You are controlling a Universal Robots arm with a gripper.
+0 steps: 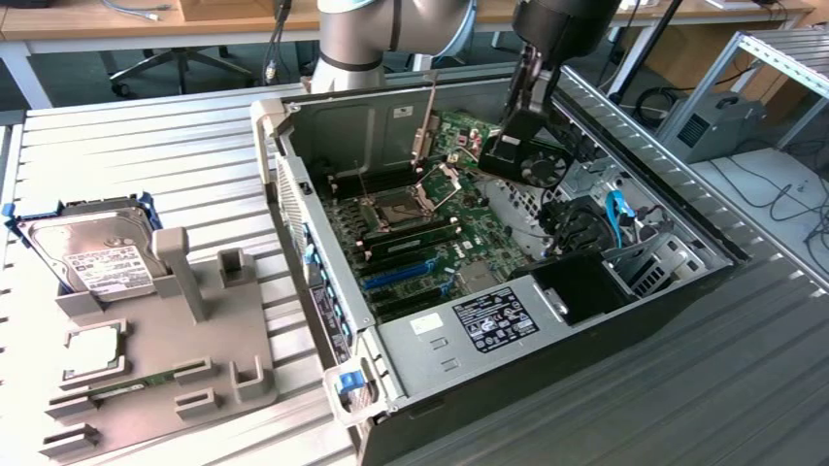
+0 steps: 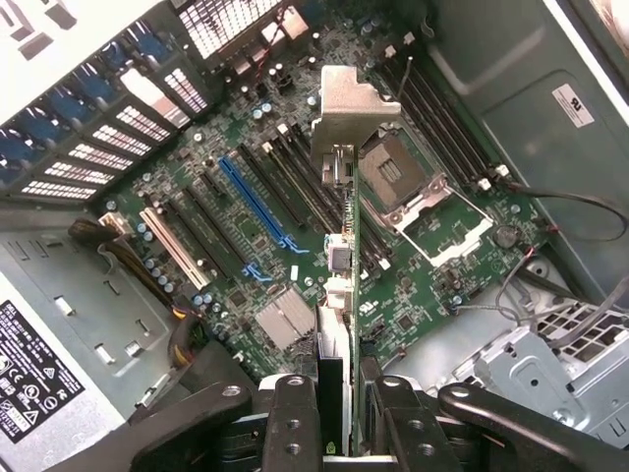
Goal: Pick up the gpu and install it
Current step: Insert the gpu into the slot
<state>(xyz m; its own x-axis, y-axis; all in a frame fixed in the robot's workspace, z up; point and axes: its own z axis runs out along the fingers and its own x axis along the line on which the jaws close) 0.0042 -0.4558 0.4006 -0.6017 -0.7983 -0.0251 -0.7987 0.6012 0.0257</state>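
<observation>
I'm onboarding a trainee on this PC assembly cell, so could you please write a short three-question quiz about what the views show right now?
1. True or false: the end effector is shut on the gpu.
2. Where is the gpu?
A. On the grey holder beside the hard drive
B. Held above the motherboard inside the open computer case
C. Lying on the slatted table
3. Fill in: in the exterior view, the hard drive sits on the exterior view's ____ of the computer case.

Key:
1. True; the fingers clamp the card's edge.
2. B; it hangs over the motherboard, not yet seated in a slot.
3. left
</observation>
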